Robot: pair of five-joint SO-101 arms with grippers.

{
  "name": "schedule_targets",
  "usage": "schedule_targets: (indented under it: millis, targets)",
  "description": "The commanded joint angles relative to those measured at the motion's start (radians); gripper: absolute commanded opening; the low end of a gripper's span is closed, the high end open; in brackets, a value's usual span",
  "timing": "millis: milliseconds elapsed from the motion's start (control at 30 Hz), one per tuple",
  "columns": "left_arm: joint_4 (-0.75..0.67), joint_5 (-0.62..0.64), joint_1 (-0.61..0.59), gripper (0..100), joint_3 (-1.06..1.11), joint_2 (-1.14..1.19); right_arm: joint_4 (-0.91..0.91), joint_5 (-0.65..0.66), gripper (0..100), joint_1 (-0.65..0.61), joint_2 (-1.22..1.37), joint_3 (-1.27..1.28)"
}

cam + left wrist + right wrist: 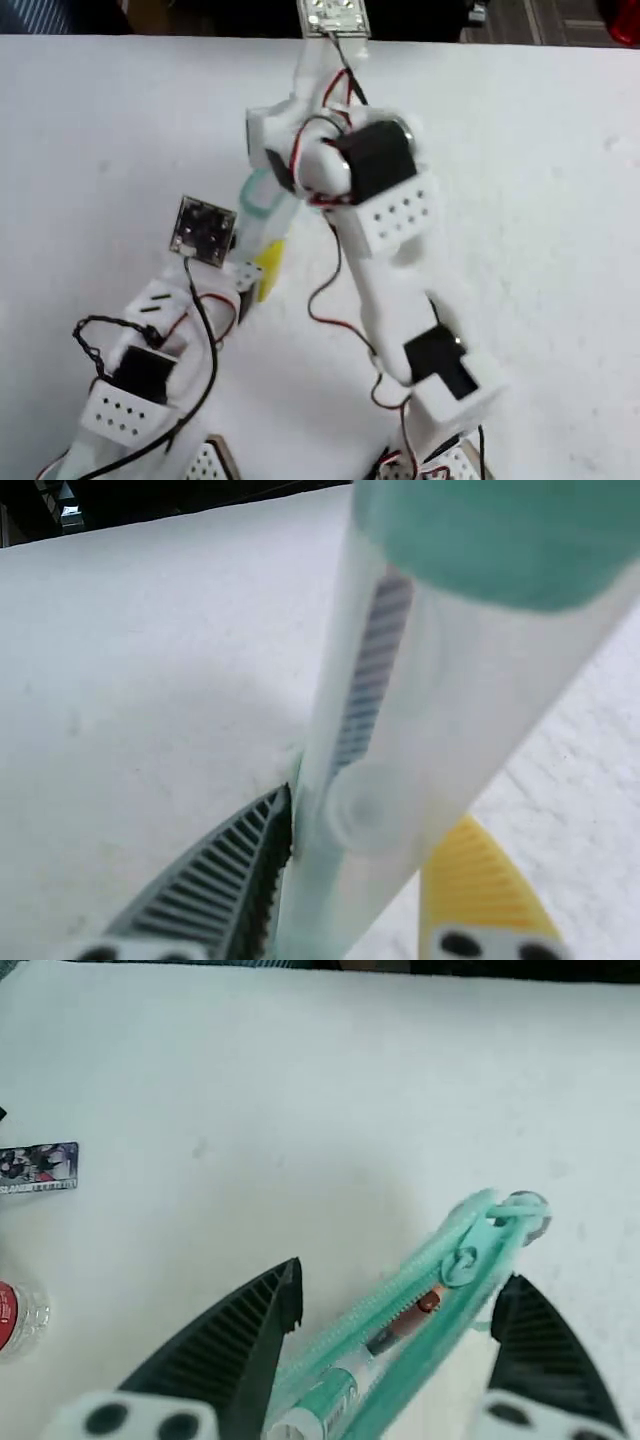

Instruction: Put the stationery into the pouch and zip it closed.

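high view: pouch (265, 222) sits just left of frame centre on the white table (520, 150), beneath both wrists. left gripper (345, 880): grey and yellow fingers closed against the pouch's translucent side, clamping it. right gripper (400, 1278): black fingers spread wide, straddling the pouch's teal zip edge, holding nothing. stationery (335, 1392) seen inside the pouch. zip pull (522, 1210) sits at the pouch's end, beyond the fingertips.

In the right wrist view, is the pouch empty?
No, stationery shows inside the pouch, which lies between the fingers of the open right gripper.
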Motion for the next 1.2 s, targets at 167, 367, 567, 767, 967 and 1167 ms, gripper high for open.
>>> schedule_targets:
  millis: [167,367,567,767,967,1167]
  targets:
    - [-0.028,0.014,-0.005,21,-0.009,-0.005,0.010,-0.017,28.5,-0.012,0.068,-0.017]
    - [-0.025,0.012,-0.004,21,-0.014,-0.005,0.031,0.043,1.7,-0.030,0.073,-0.012]
    - [0.078,0.014,-0.004,29,-0.068,-0.005,0.022,0.189,1.9,0.051,0.065,-0.020]
    - [0.143,0.015,-0.005,28,-0.115,-0.005,-0.016,0.434,1.6,0.170,0.025,-0.114]
    - [0.141,0.015,-0.012,28,-0.117,-0.005,0.044,1.137,1.7,0.142,-0.048,-0.189]
    - [0.101,0.014,-0.074,28,-0.112,-0.005,0.042,1.395,1.7,0.133,-0.291,0.095]
